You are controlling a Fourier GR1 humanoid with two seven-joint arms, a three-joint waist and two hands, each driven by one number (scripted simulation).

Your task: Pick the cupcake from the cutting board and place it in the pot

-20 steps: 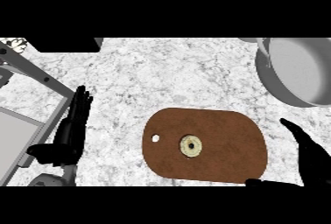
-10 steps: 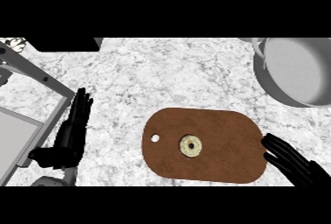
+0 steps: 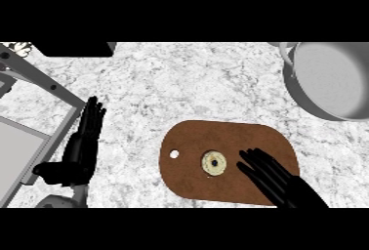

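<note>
A small pale cupcake (image 3: 213, 163) sits near the middle of the brown cutting board (image 3: 216, 139). My right hand (image 3: 277, 179) lies over the board's right part with straight fingers, its fingertips just right of the cupcake and apart from it. The grey pot (image 3: 331, 78) stands at the upper right, far from the hand. My left hand (image 3: 81, 146) rests open at the left, fingers pointing up, holding nothing.
A grey frame with a slanted bar (image 3: 39, 80) and a pale panel (image 3: 18, 151) occupy the left edge beside my left hand. A dark object (image 3: 72, 48) sits at the top left. Marble counter (image 3: 187, 83) stretches between board and pot.
My right hand has moved left from the board's right edge onto the board, close to the cupcake. The left hand, cupcake and pot have stayed put.
</note>
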